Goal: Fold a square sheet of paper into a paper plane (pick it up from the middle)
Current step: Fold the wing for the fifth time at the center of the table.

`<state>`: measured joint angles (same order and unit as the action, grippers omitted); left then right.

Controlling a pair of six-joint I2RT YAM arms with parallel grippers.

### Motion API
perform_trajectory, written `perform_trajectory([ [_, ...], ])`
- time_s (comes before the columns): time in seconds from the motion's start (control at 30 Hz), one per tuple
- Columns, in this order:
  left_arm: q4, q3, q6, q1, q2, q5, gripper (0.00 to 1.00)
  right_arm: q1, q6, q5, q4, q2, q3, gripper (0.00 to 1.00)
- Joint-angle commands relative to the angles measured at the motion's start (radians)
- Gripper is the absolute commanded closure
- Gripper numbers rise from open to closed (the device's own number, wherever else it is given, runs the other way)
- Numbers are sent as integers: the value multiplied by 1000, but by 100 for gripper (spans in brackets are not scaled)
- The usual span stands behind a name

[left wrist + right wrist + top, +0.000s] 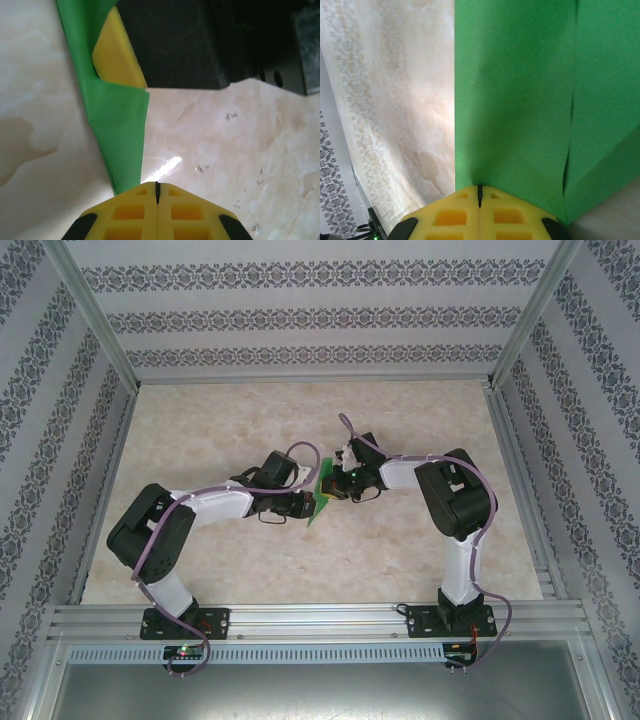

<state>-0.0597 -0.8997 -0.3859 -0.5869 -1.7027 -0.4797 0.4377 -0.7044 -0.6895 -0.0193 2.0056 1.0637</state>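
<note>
— Since both arms meet mid-table, which way does the square sheet of paper point(321, 495) lie from the jaws?

— Between them; top view shows it as a narrow green strip, seen edge-on, its long axis running far-to-near with a slight lean to the left at the near end; left gripper point(303, 503) is on its left face, right gripper point(338, 483) on its right face, the two nose to nose.

— Jaw state?

— Both pinched on the sheet; left wrist view has the left gripper point(157, 192) with no gap at the tips and the green paper point(120, 130) entering the seam there; right wrist view has the right gripper point(480, 192) the same, green paper point(515, 100) rising straight from its tips.

— Flat on the table point(200, 420)?

— I judge not; it looks held up on edge, but I cannot tell whether its lower edge touches the surface.

— Single layer?

— No; right wrist view shows a layer edge point(570, 125) running lengthwise, parallel to the gripper axis; left wrist view shows paper wrapped round a yellow pad point(117, 57) of the other gripper, further along the strip from the left tips.

— So which arm is nearer?

— Tie, both are on it; my read is the step in hand is a fold along the long axis; the next move turns on which gripper lets go first, since the other carries the whole strip; risk is the thin paper sagging or twisting off-axis.
</note>
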Motion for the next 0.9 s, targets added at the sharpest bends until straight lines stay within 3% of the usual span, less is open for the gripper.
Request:
perform_trajectory([
  [0.0, 73, -13, -51, 10, -49, -11, 96, -14, 3, 116, 48, 52, -55, 99],
  [0.53, 34, 74, 24, 12, -107, 51, 99, -28, -35, 95, -6, -8, -98, 99],
  [0.87, 39, 138, 119, 12, -111, 71, 100, -22, -172, 2, -202, -139, -145, 92],
])
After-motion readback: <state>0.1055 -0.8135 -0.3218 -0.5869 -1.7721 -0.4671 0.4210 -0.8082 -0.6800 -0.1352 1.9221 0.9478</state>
